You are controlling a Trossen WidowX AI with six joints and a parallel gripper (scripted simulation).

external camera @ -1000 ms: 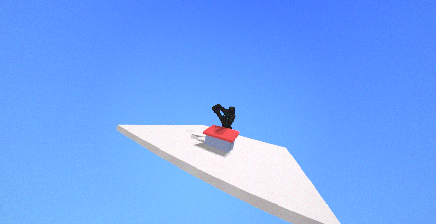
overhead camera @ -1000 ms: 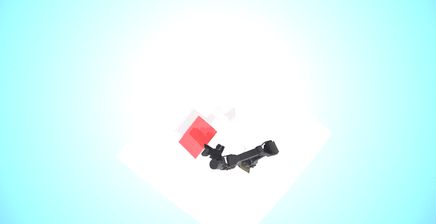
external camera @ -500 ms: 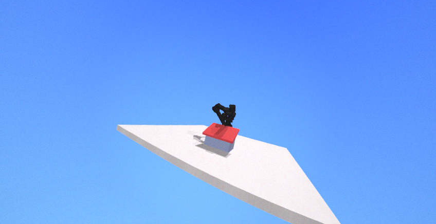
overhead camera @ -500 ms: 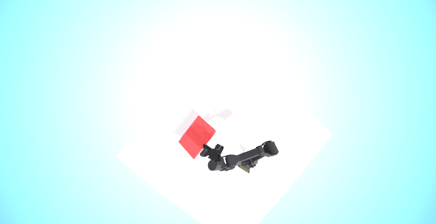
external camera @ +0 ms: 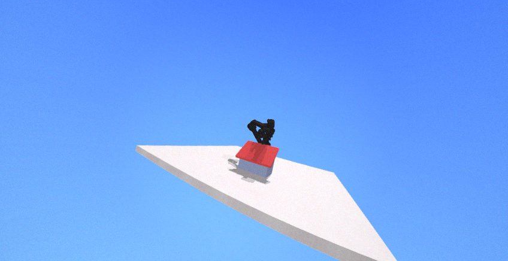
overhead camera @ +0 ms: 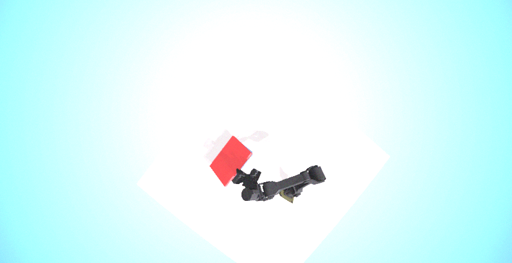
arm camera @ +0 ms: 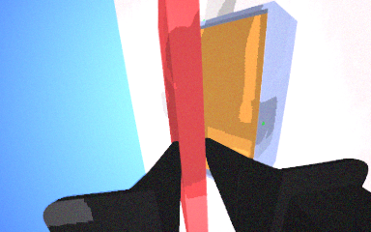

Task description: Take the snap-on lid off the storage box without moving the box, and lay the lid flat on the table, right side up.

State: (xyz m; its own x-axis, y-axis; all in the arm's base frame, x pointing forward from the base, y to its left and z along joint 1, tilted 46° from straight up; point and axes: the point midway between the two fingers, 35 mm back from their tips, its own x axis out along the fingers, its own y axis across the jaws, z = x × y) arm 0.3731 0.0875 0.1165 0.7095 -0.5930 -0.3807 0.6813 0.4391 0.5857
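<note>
The red lid is tilted over the pale blue storage box. Its edge on the arm's side is raised, and its far edge is low at the box's far rim in the exterior view. The wrist view shows the box's orange inside through the gap. My gripper is shut on the lid's raised edge, one finger on each face. Whether the far edge touches the box cannot be told. The lid hides most of the box in the top view.
The box stands on the white table. The black arm reaches in from the side of the raised edge. Shadows lie on the table beside the box. The table's edges show in the exterior view.
</note>
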